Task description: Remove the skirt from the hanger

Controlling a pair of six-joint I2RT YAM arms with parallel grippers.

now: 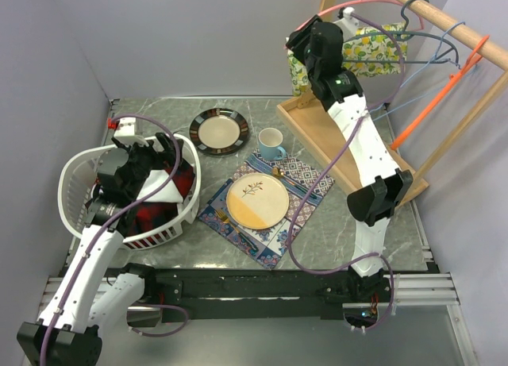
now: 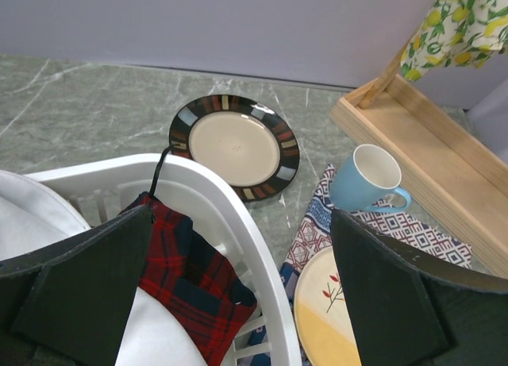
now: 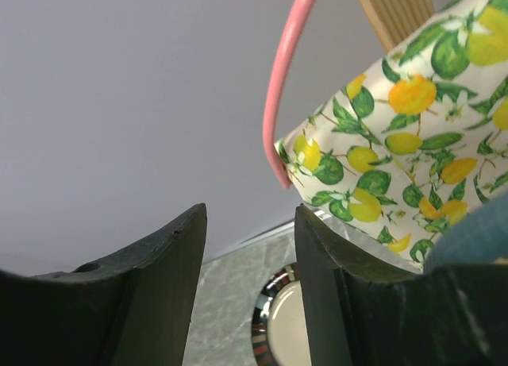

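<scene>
- Lemon-print skirt (image 1: pixel 373 52) hangs from wooden rack (image 1: pixel 444 21), far right corner of tabletop (image 1: pixel 159 112)
- R tool (image 3: pixel 250 223) just beside skirt's left edge, narrow gap, holding nothing
- L tool (image 2: pixel 240 215) spread wide over white basket (image 2: pixel 214 191), holding nothing

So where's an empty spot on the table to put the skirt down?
Bare table shows behind the white basket, left of the dark-rimmed plate, and between the placemat and the right arm. The middle is crowded with the yellow plate and blue mug.

Lemon-print skirt (image 3: pixel 397 144) on pink hanger (image 3: pixel 272 104)
</scene>
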